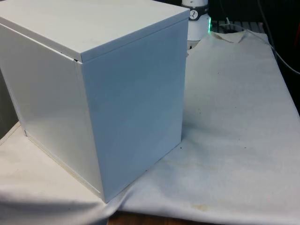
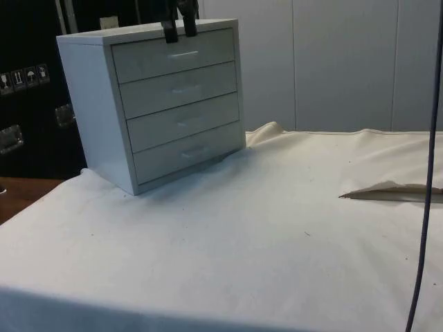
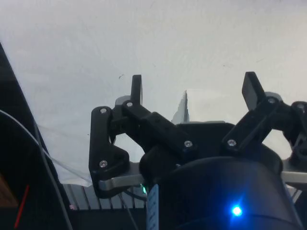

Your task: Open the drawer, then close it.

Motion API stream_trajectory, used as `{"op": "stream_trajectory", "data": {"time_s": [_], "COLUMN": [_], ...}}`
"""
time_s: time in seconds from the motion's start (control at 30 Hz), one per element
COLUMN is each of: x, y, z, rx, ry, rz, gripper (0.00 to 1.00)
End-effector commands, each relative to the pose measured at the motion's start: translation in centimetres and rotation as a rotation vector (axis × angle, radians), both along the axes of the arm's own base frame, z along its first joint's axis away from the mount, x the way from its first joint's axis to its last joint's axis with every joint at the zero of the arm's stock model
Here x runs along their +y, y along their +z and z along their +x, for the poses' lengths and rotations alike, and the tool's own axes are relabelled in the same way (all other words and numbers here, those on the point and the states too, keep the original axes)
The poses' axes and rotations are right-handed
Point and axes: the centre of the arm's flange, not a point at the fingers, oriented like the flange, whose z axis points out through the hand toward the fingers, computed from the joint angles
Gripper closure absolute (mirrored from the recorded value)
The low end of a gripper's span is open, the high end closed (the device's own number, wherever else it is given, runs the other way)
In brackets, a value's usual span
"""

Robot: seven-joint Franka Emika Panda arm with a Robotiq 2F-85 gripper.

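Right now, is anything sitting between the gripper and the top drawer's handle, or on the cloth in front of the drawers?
Nothing visible. In the side view the gripper hangs open over the cloth in front of the drawers. The white cloth before the chest of drawers is bare.

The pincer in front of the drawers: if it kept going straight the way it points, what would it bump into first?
The pincer points downward at the cloth in front of the white chest of drawers. Going straight on, it would probably meet the cloth-covered table first, though depth is hard to judge.
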Motion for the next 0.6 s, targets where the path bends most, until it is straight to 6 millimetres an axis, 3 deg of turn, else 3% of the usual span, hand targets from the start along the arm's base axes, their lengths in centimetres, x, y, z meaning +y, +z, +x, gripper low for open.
{"op": "stream_trajectory", "data": {"time_s": [0.0, 0.57], "x": [0.0, -0.5], "y": [0.0, -1.6], "z": [0.0, -2.0], "rx": [0.000, 0.012], "ry": [0.001, 0.018], "rz": [0.000, -0.014], "gripper": [0.00, 0.00]}}
